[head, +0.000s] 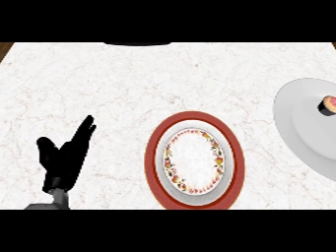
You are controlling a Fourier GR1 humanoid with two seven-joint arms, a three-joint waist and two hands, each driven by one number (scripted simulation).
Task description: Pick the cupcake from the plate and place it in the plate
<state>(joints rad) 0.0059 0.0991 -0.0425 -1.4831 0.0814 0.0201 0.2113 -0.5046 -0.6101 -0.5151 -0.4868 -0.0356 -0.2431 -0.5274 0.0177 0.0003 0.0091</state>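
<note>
Pink frosting, speckled with darker red, is seen on the cupcake [335, 104], above a dark wrapper at its left side. It is set on the upper right part of a plain grey plate [301, 130] that is cut off by the view's right edge. A dark shape is seen touching the cupcake's lower right and running to the edge; it may be the right hand, but too little is shown to tell, and whether its fingers are closed cannot be told.

A second plate [160, 167], red-rimmed with a white centre ringed by a small floral pattern, is laid on the white marbled counter [90, 78] near the lower middle, well apart from the cupcake.

At the lower left, the left hand [65, 157] is held open, fingers straight and pointing up, thumb spread, nothing grasped.
</note>
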